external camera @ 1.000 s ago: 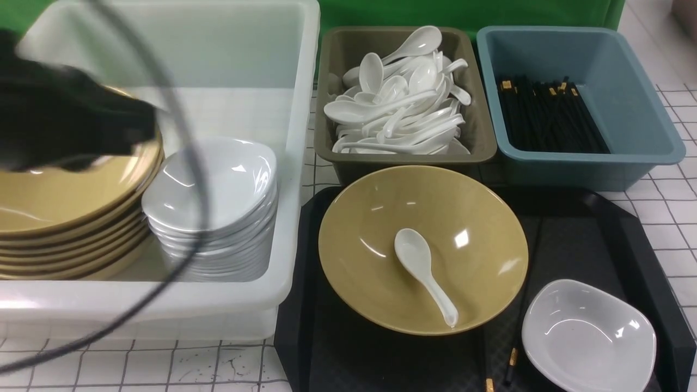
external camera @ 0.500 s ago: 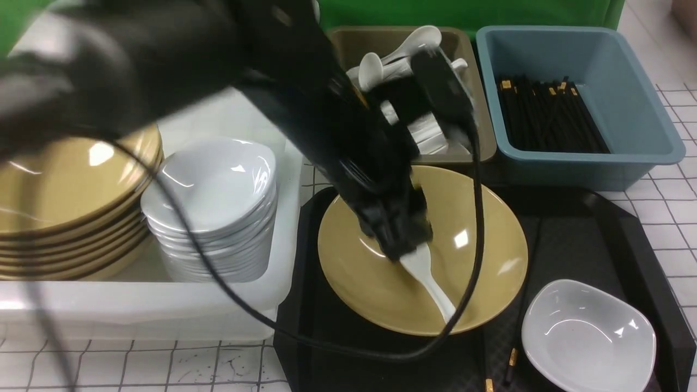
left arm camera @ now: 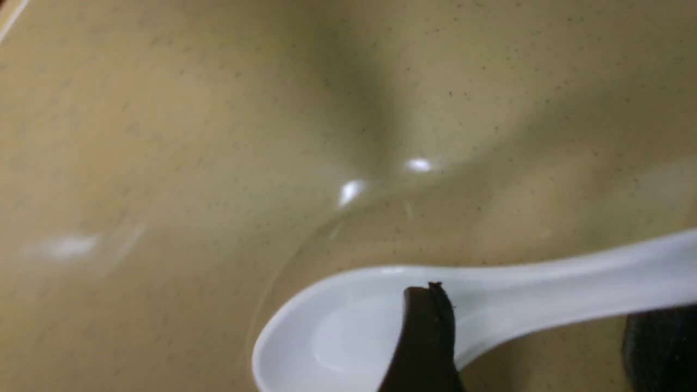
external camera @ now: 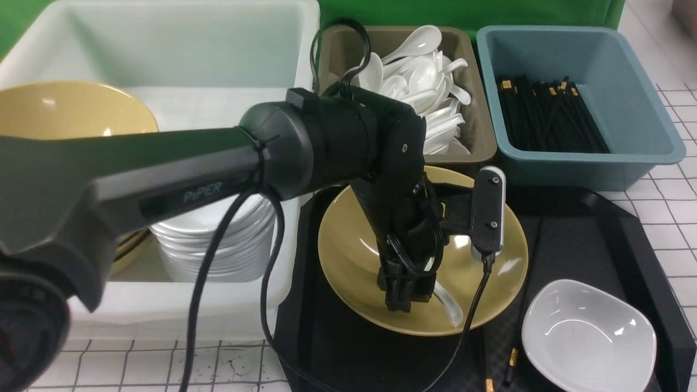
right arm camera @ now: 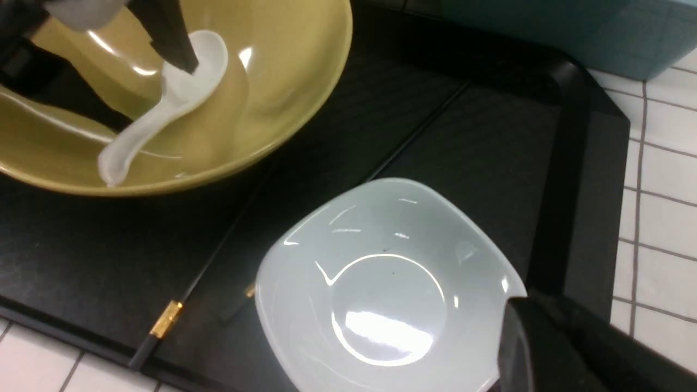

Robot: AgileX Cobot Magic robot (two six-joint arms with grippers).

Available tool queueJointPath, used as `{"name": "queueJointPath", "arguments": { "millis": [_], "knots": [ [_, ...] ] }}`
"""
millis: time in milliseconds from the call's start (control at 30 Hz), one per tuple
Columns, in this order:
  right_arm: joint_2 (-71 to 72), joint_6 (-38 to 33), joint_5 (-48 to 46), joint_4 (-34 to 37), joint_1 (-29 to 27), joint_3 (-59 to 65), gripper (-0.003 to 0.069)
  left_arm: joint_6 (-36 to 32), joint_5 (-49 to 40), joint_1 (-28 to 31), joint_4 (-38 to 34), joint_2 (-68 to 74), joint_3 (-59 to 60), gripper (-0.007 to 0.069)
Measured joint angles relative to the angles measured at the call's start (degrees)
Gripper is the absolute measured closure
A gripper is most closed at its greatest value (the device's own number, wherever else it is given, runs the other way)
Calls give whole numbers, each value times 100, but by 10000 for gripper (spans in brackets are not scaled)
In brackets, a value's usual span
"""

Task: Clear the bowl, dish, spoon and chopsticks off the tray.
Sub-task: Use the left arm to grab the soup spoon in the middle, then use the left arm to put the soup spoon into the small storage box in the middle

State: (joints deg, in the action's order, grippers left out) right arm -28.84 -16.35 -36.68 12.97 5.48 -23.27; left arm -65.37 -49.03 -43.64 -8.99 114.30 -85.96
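Note:
The yellow bowl sits on the black tray, with the white spoon lying inside it. My left gripper is down in the bowl. In the left wrist view it is open, with one finger in the spoon's scoop and the other beside the handle. The white dish lies at the tray's front right. The black chopsticks lie between bowl and dish, partly under them. The right gripper is shut and held up clear of the dish.
A white tub at the left holds stacked yellow bowls and stacked white dishes. A brown bin of spoons and a blue bin of chopsticks stand behind the tray. My left arm spans the tub's front.
My left arm has swung from over the white tub to the yellow bowl and lowered its open gripper onto the spoon. Bowl, dish and chopsticks have not moved.

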Motion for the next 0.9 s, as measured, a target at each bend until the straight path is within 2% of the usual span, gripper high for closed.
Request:
{"name": "queueJointPath", "arguments": {
  "millis": [100,233,333,467,533,600,700,733,800,900],
  "knots": [
    [0,0,14,0,0,0,621,-77,4,0,0,150,0,285],
    [0,0,23,4,0,0,621,-70,246,0,5,204,-48,484],
    [0,0,33,4,0,0,621,100,322,-18,-26,111,-122,580],
    [0,0,44,4,0,0,621,596,151,-5,-32,-179,-346,597],
    [0,0,44,4,0,2,621,1061,284,87,-40,-370,-652,597],
    [0,0,50,4,0,7,621,1228,446,150,-44,-389,-788,597],
    [0,0,159,4,0,21,621,2170,1751,619,-58,-196,-1454,598],
    [0,0,164,4,0,27,621,2226,1908,673,-58,-172,-1485,598],
    [0,0,171,4,0,27,621,2764,2765,946,18,224,-1806,598],
    [0,0,201,4,0,27,620,2916,3331,1134,458,774,-1987,582]
  ]
}}
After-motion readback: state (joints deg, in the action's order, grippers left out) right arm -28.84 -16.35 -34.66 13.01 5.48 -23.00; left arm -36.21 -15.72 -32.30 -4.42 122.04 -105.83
